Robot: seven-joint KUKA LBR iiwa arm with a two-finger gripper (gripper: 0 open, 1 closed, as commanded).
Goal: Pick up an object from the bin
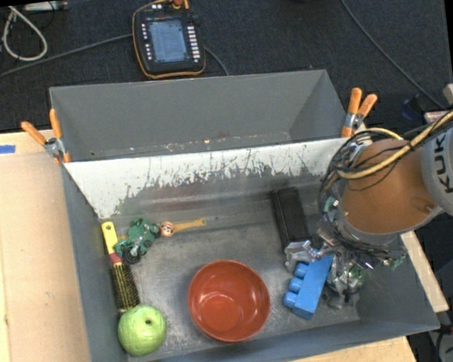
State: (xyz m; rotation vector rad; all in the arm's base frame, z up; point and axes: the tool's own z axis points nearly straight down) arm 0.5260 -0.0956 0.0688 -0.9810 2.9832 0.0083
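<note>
Gripper (pixel 343 275) (whether open or closed, unclear) just beside a chunky blue studded block (pixel 308 286), near right of bin (pixel 99 314)

The grey bin (pixel 194 114) holds a red bowl (pixel 229 300), green apple (pixel 141 329), blue block (pixel 309 286), black box (pixel 288 213) and a brush (pixel 124 285).

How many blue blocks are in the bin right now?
1: blue block right of the red bowl, near the front wall; the arm may hide others.
</note>
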